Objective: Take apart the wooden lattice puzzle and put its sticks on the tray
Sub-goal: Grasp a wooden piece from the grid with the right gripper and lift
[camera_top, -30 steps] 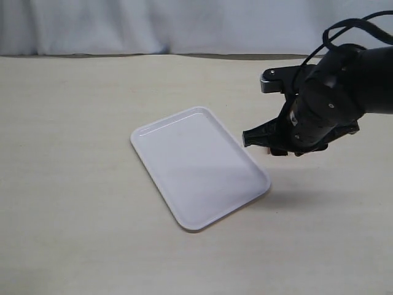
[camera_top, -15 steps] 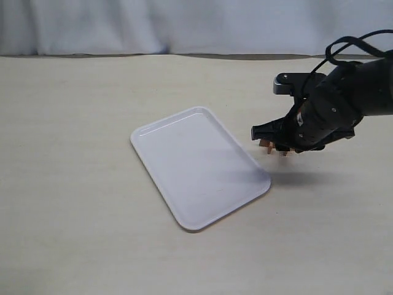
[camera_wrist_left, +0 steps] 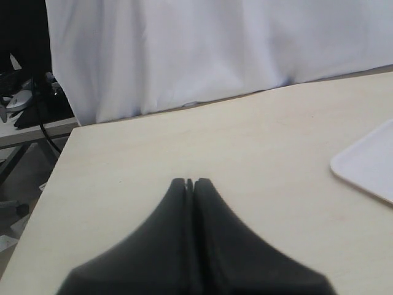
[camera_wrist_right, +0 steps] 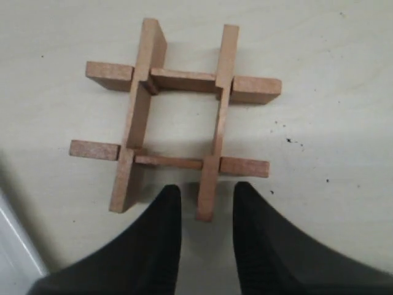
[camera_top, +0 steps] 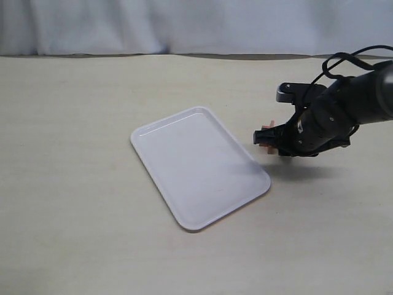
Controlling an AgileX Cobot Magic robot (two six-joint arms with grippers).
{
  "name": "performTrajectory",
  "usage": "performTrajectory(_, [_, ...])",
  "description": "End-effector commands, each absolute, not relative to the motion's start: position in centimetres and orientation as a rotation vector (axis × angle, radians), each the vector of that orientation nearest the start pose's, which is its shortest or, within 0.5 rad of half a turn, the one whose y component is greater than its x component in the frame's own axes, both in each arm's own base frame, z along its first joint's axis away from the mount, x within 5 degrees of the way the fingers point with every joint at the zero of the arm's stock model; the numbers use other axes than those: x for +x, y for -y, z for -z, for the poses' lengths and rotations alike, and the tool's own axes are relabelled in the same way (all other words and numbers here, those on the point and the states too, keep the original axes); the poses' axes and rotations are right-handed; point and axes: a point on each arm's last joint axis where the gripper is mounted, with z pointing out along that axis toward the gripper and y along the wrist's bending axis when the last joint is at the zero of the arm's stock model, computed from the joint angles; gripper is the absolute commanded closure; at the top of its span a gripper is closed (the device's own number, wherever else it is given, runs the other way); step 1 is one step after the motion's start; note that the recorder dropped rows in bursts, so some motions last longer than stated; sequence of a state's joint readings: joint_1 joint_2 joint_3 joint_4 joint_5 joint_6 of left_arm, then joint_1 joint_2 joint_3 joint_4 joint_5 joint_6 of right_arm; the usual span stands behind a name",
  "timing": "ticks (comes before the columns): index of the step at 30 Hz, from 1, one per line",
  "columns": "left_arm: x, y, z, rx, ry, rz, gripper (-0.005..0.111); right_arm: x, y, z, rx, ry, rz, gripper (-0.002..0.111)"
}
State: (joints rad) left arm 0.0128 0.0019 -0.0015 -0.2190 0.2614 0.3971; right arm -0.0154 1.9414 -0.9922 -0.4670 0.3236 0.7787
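Right wrist view: the wooden lattice puzzle [camera_wrist_right: 178, 117] lies flat on the bench [camera_wrist_right: 331, 123]. All four sticks [camera_wrist_right: 138, 104] are interlocked. The end of one stick sits between the fingers of the right gripper [camera_wrist_right: 206, 187]. The jaws stand apart with a sliver of bench showing on each side of that end. No contact is seen and nothing is held.

Exterior view: the puzzle is in the right half of the bench, well short of its far edge. It is just beside the right long rim of the tray [camera_top: 196, 166], not on it. No stick is on the tray.

Left wrist view: the left gripper [camera_wrist_left: 190, 182] is pressed closed on nothing, over the bench's left part and well apart from the work.

Step in hand, as judged: grasp one stick to draw it out of the lattice.
- Centre on the stick end so both fingers meet it together; an uneven touch would likely swivel the whole lattice.
- Take the free end only, clear of the nearest crosspiece, so a second stick is not pinched.
- The notched joints probably release one way only, so try a short lift before any sideways pull.
- The other three sticks are unrestrained and the lattice may rise as one piece. If it does, the left gripper could pin a crosspiece.
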Motion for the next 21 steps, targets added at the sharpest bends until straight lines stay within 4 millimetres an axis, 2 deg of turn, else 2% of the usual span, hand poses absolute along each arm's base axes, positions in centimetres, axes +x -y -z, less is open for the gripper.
performTrajectory(1, [5.5, 0.4, -19.1, 0.182, -1.721, -0.098, 0.107, 35.7, 2.1, -11.4, 0.513, -2.643, 0.100, 0.095])
performTrajectory(4, [5.5, 0.4, -19.1, 0.182, -1.721, -0.098, 0.107, 35.7, 2.1, -11.4, 0.517, -2.642, 0.099, 0.104])
performTrajectory(11, [5.5, 0.4, -19.1, 0.182, -1.721, -0.098, 0.107, 35.7, 2.1, -11.6, 0.521, -2.638, 0.098, 0.104])
performTrajectory(13, [5.5, 0.4, -19.1, 0.182, -1.721, -0.098, 0.107, 35.7, 2.1, -12.3, 0.520, -2.618, 0.094, 0.104])
performTrajectory(17, [5.5, 0.4, -19.1, 0.182, -1.721, -0.098, 0.107, 35.1, 2.3, -15.8, 0.527, -2.556, 0.108, 0.104])
performTrajectory(21, [5.5, 0.4, -19.1, 0.182, -1.721, -0.098, 0.107, 33.0, 2.4, -21.3, 0.496, -2.450, 0.121, 0.104])
